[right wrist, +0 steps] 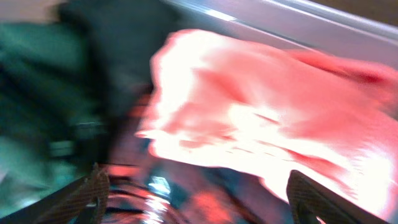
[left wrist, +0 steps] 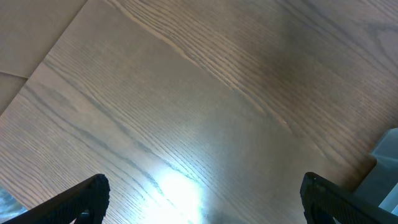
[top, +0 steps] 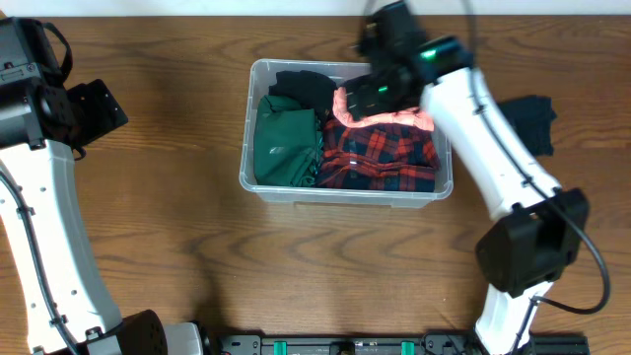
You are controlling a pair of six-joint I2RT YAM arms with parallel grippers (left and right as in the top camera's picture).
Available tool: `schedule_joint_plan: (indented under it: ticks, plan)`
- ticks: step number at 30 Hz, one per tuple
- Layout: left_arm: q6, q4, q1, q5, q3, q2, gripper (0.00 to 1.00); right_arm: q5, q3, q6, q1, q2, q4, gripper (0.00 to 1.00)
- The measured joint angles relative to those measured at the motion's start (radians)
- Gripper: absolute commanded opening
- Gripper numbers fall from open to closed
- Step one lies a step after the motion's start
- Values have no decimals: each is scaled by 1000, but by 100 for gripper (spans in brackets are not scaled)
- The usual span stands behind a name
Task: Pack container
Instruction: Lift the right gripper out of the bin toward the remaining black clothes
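The clear plastic container (top: 258, 187) stands in the middle of the table. It holds a folded green garment (top: 284, 146) on its left side, a black garment (top: 304, 85) at the far edge, a red plaid shirt (top: 380, 156) on its right side and a salmon-pink cloth (top: 380, 108) lying on the plaid. My right gripper (top: 380, 87) hovers over the container's far middle, open and empty; in its wrist view its fingers (right wrist: 199, 202) spread wide above the pink cloth (right wrist: 249, 124) and the plaid (right wrist: 205, 199). My left gripper (left wrist: 202, 199) is open and empty over bare table at the far left.
A dark garment (top: 527, 120) lies on the table to the right of the container, behind my right arm. My left arm stands along the table's left edge. A corner of the container (left wrist: 387, 171) shows at the right edge of the left wrist view.
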Motion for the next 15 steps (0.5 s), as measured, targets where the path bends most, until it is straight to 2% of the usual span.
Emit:
schedule_joint_plan:
  ticks: [8,15]
  plan:
    - [0,0,0,0,0,0,98,-2,0,69,-325,-4,-80,95]
    - [0,0,0,0,0,0,98,44,-65,81,-518,-17,-56,96]
